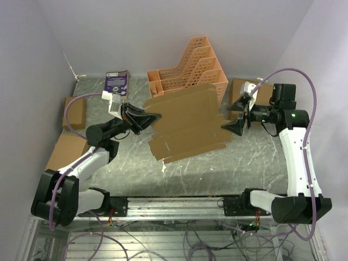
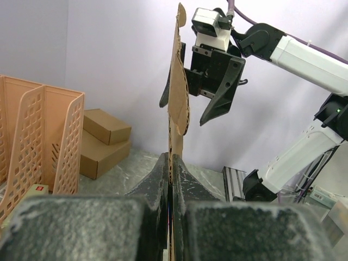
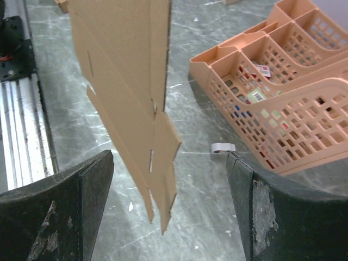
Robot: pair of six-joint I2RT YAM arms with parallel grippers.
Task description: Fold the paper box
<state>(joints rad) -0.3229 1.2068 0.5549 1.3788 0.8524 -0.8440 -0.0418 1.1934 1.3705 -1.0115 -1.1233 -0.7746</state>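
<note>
Paper box (image 1: 187, 122), plain brown, in left hand (image 1: 155, 117)

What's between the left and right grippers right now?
Only the paper box, a flat sheet spanning from the left gripper to the open right gripper; the top view shows it.
</note>
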